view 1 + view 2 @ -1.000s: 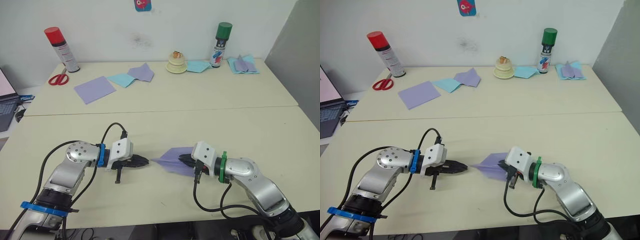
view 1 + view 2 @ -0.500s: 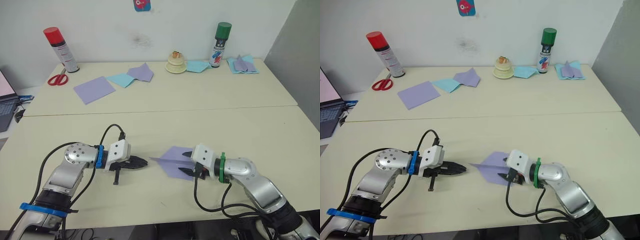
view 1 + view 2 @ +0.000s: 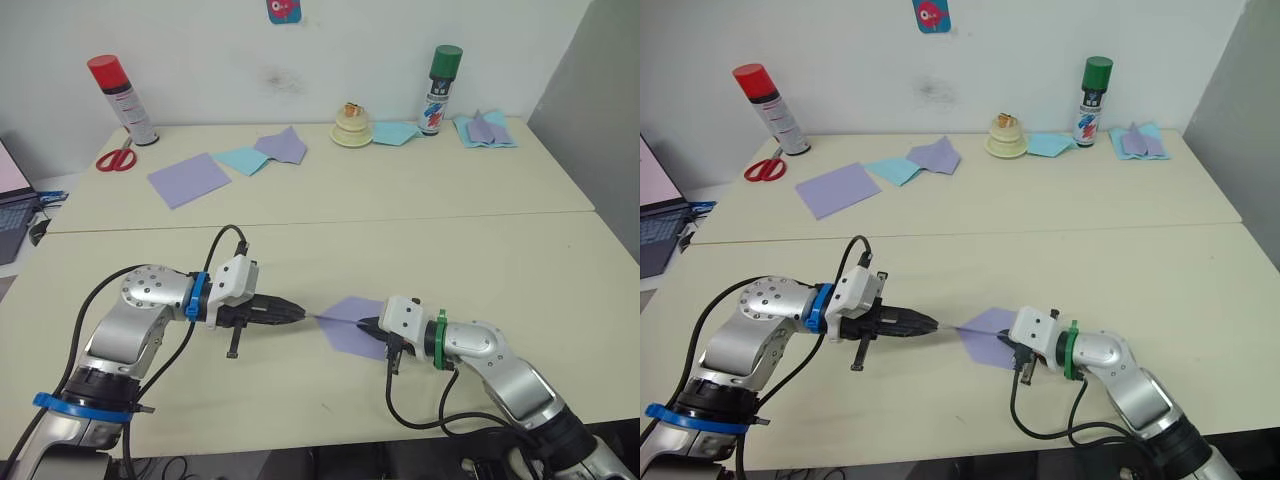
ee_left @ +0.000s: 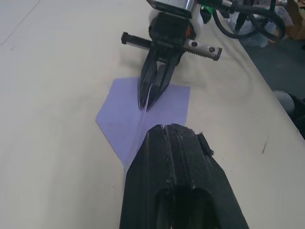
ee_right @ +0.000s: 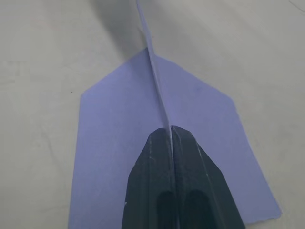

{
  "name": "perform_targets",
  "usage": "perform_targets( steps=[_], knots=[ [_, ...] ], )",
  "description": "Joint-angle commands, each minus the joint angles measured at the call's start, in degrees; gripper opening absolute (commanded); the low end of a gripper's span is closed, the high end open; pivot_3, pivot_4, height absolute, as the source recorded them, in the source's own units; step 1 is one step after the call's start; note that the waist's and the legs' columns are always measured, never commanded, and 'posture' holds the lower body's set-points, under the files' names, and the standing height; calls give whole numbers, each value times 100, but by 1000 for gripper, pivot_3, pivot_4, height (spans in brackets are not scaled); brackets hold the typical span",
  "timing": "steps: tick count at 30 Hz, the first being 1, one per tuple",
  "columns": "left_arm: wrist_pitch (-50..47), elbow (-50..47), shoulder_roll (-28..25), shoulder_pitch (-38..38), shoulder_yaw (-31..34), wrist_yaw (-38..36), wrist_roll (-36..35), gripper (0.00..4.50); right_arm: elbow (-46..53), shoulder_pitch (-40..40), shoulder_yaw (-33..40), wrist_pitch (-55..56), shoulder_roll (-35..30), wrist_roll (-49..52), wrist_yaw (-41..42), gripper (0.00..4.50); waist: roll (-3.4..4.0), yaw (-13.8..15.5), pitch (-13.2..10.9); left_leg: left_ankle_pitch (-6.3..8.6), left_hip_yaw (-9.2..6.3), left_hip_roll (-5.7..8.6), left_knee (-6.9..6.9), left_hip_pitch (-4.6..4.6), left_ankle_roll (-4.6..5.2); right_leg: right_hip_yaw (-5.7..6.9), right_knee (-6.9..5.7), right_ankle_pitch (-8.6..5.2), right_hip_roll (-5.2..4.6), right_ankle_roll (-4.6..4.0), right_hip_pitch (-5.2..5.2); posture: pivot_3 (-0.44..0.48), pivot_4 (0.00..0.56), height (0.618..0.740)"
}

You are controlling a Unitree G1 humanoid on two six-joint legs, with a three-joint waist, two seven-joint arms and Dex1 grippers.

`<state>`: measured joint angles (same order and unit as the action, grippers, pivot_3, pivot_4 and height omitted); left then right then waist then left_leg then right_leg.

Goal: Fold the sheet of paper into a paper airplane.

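Near table edge, centre: sheet of paper (image 3: 352, 322), lavender, folded to a point aimed at 9 o'clock, flaps flat on the table (image 3: 500, 260), centre ridge raised. Right gripper (image 3: 368, 325) fingers closed, pinching the ridge from 3 o'clock. Left gripper (image 3: 296, 313) fingers closed, tips at the paper's point; can't tell if they pinch it. Far side: smooth lavender square (image 3: 189, 179) at 11 o'clock, scissors (image 3: 117, 157), red-capped spray can (image 3: 123, 99), green-capped can (image 3: 440, 89) at 1 o'clock.
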<state>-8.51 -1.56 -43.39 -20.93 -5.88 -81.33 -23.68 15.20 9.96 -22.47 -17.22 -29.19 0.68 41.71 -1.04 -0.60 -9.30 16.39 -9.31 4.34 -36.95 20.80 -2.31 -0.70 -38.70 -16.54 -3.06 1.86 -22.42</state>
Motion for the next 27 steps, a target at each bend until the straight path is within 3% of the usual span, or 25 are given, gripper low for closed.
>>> perform_targets(
  steps=[1,10,19,20,22,27],
  knots=[
    [-274,-131,143,-276,-33,375,95,0,729,-406,644,-258,95,38,-568,20,0,28,0,0,-1,1,0,1,0,0,0,0,0,0,0,0,150,740],
    [-866,-257,579,-694,-262,781,128,0,1863,-2054,2380,-1260,919,0,-2318,20,1,46,0,-2,2,1,1,2,-4,-6,-4,0,0,1,-3,0,150,740],
    [-512,62,896,-852,-485,1182,725,0,1630,-1784,2733,-1989,1117,206,-2613,20,3,-5,-1,-2,11,0,0,-8,-2,-14,-17,0,3,1,-4,0,150,740],
    [-424,125,886,-838,-515,1239,855,0,1644,-1755,2763,-2016,1104,243,-2588,191,3,-5,-1,-2,12,0,0,-7,-3,-15,-17,0,2,1,-4,0,150,740],
    [-368,201,846,-715,-428,1453,994,536,1759,-1722,2787,-1969,965,366,-2366,628,3,-5,-1,-3,13,1,0,-6,-4,-16,-16,0,2,0,-4,0,150,740],
    [-208,50,639,-247,-75,1790,1054,2001,2201,-1759,3010,-1851,246,836,-1542,2406,4,-12,-2,-2,15,1,1,-2,-3,-19,-12,-1,1,1,-11,0,150,740]
  ],
)
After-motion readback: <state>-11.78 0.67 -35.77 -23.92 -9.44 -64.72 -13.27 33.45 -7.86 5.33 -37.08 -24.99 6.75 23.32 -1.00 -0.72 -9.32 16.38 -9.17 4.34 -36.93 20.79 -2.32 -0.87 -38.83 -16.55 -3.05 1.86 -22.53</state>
